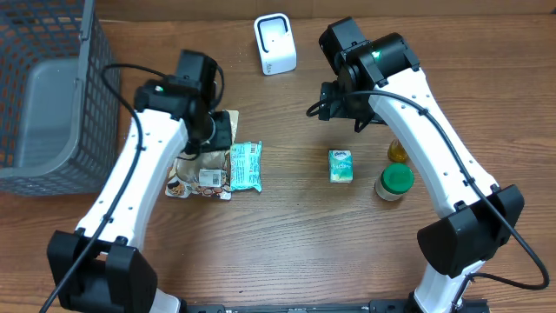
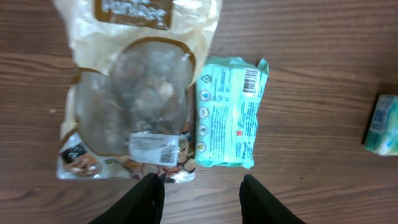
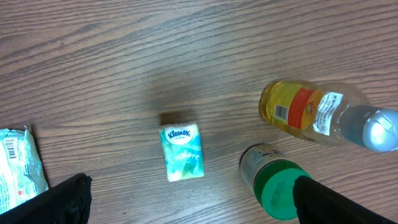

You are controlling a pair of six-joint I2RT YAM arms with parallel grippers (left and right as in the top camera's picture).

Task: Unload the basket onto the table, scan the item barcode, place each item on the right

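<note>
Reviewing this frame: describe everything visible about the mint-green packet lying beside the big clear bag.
The mint-green packet is a small, crinkly, plastic-looking wrapper with crimped ends, printed with small icons and text. It lies flat on the wooden table, with its barcode facing up near one corner. One long edge meets the clear bag; nothing else touches it.

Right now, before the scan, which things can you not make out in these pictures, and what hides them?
Overhead: the bottle is mostly hidden under the right arm.
Left wrist: the upper edge cuts off the top of the bag; the tissue pack is blurred and cut by the right edge.
Right wrist: the left edge cuts the teal packet.
Every view: the barcode digits are too small to read.
</note>
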